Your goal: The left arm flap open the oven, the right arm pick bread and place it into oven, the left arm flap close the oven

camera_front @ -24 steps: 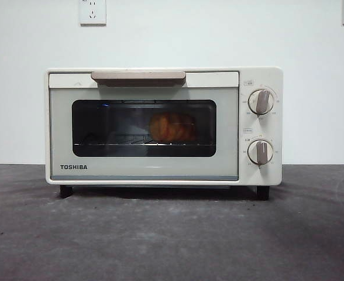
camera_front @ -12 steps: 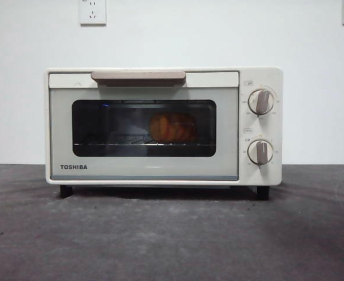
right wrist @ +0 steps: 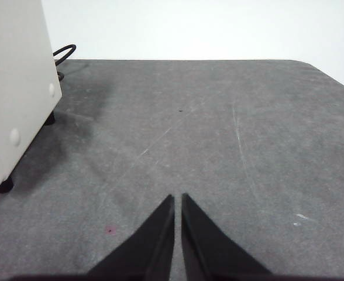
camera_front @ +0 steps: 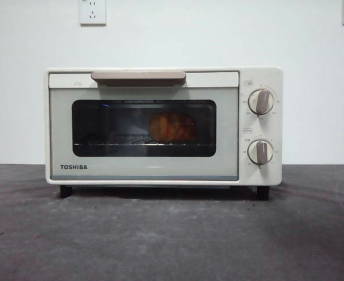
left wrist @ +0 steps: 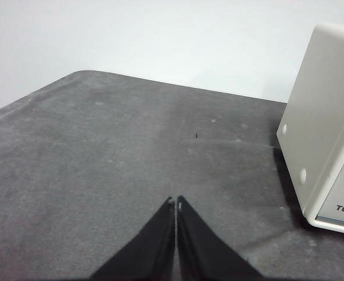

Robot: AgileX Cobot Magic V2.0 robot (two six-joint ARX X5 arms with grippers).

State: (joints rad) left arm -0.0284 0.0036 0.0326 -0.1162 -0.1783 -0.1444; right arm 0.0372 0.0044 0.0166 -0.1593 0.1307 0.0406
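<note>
I see the golden-orange lumpy bread (camera_front: 172, 127) on the wire rack inside the cream-white boxy TOSHIBA oven (camera_front: 163, 126), behind its dark glass door, which looks closed. My left gripper (left wrist: 176, 202) and right gripper (right wrist: 178, 199) are both clenched with nothing between them, parked over the grey table (camera_front: 172, 234) either side of the oven. My one worry is the door not fully latched; the seam is hard to judge head-on, and the glass dims the loaf
</note>
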